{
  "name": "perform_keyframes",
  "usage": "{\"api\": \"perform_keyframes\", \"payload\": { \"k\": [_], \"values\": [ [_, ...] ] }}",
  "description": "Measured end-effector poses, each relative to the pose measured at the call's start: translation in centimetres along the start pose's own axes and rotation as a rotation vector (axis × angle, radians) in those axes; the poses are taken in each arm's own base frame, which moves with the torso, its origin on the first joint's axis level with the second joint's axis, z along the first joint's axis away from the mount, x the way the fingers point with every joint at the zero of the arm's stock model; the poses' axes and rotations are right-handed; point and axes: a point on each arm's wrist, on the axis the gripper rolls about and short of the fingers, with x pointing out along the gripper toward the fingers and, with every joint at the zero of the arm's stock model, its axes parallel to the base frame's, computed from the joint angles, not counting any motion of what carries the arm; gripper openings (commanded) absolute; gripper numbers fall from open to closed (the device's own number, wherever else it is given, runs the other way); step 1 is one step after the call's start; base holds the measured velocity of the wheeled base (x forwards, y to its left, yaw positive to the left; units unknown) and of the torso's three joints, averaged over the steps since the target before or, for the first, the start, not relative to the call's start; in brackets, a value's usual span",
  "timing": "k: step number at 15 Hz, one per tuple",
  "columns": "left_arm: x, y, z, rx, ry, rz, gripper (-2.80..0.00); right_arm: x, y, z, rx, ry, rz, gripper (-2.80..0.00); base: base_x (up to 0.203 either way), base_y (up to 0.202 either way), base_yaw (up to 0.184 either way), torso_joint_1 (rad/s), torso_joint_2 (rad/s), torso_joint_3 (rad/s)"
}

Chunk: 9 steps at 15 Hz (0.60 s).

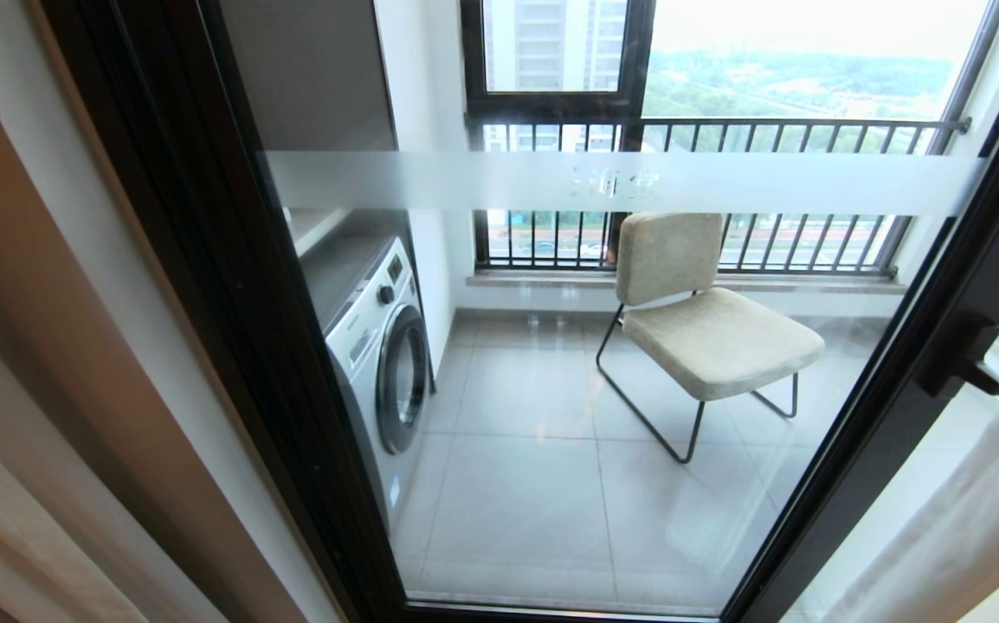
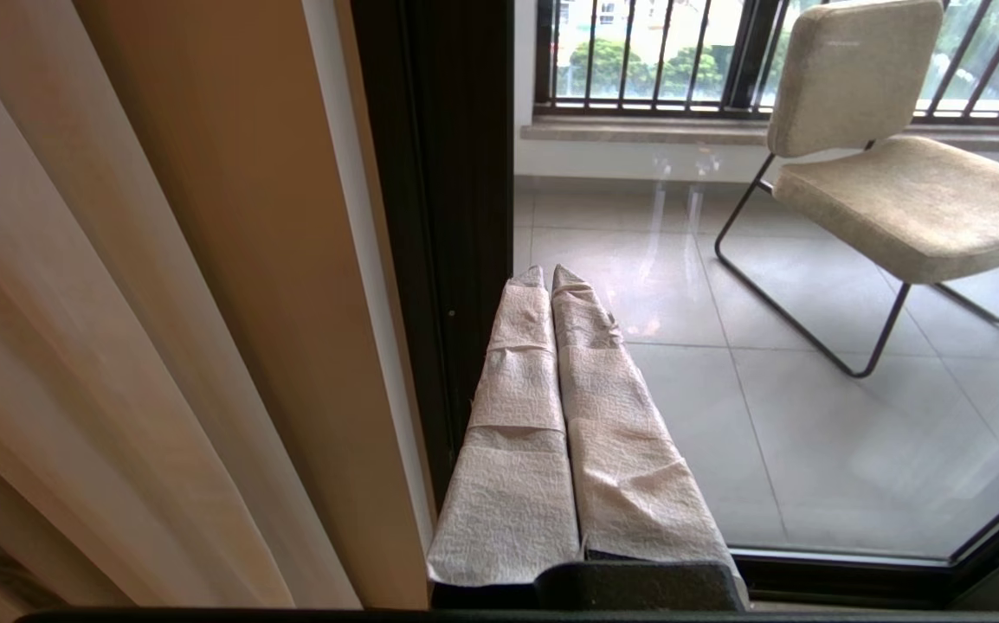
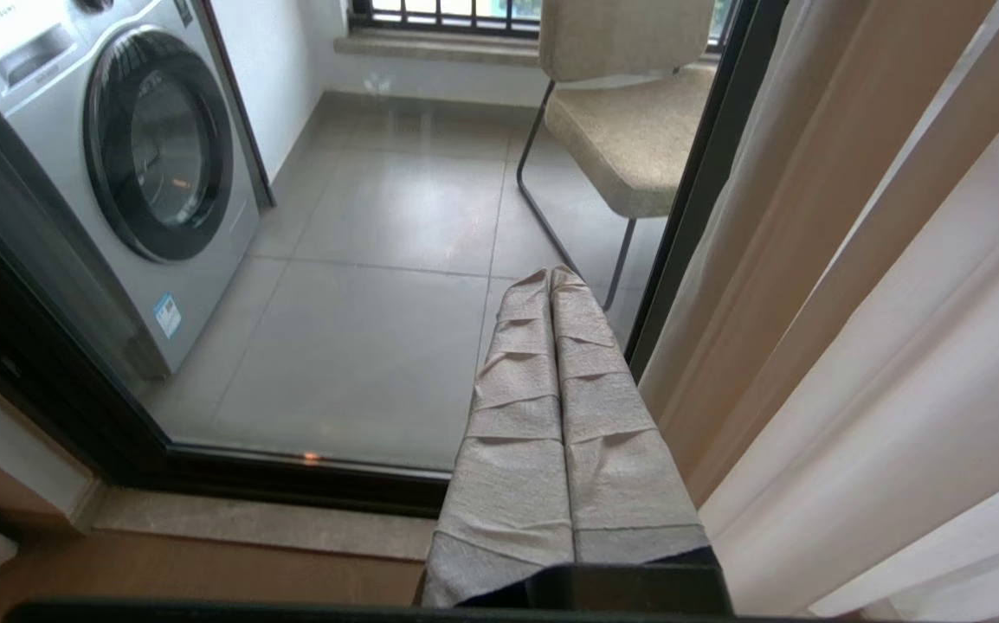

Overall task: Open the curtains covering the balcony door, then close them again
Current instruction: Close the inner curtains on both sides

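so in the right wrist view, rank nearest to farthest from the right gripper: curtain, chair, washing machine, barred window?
1. curtain: right beside the shut, empty right gripper.
2. chair: just past the gripper tips, behind the glass.
3. washing machine: off on the opposite side from the curtain; too close to call against the chair.
4. barred window: farthest, at the balcony's back wall.

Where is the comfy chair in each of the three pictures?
Head view: the chair stands right of centre on the balcony tiles, behind the balcony door glass.
Left wrist view: the chair is in the upper right corner, backrest and seat showing.
Right wrist view: the chair is at top centre, its backrest cut off by the edge.
Shared landmark: the barred railing behind the chair.
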Motion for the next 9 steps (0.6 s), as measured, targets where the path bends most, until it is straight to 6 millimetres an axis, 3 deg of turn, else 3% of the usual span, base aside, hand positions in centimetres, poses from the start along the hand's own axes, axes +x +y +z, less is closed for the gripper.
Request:
{"api": "perform_keyframes", "payload": {
  "k": [9],
  "values": [
    [0.0, 0.0, 0.0, 0.0, 0.0, 0.0, -2.8, -0.64, 0.0, -0.22, 0.017, -0.088, -0.002, -2.8, 0.0, 0.0, 0.0, 0.0, 0.0, 0.0]
  ]
}}
